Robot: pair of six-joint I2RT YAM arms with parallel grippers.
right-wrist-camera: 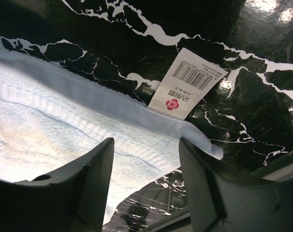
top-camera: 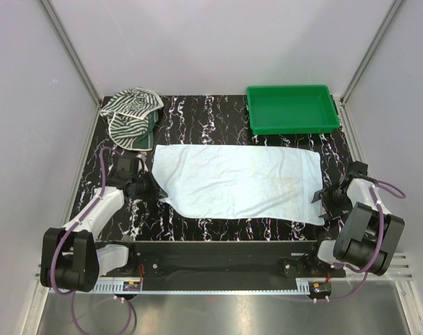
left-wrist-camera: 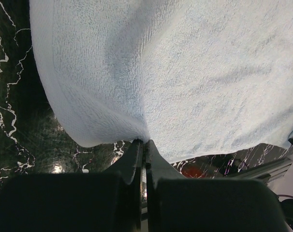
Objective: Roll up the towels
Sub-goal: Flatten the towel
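Now: pale blue towel flat, pinched at its left end

Spread open mid-table as the pale blue towel (top-camera: 239,181), long axis running left to right across the black marbled table (top-camera: 197,115), one short end toward each arm. Heaped and crumpled at the far left corner, the zebra-striped towel (top-camera: 131,115), with no clear axis. At the far right corner, close behind the blue towel but well apart from the striped one, a green tray (top-camera: 292,108).

Seen from the top view only: the blue towel's whole outline, the striped towel, the tray.

Seen from the left wrist only: left pincer (left-wrist-camera: 144,145) clenched on the blue towel's left edge, cloth gathered into a fold at the fingertips.

Seen from the right wrist only: right pincer (right-wrist-camera: 146,145) parted, fingers straddling the hem near the towel's right corner, not clamped on it. Also a white sewn-in label (right-wrist-camera: 187,87) lying on the table just beside that hem.

On the label: a barcode, a red flower-like mark, Chinese characters and a small word, seemingly "GRACE". Digits too small to read.
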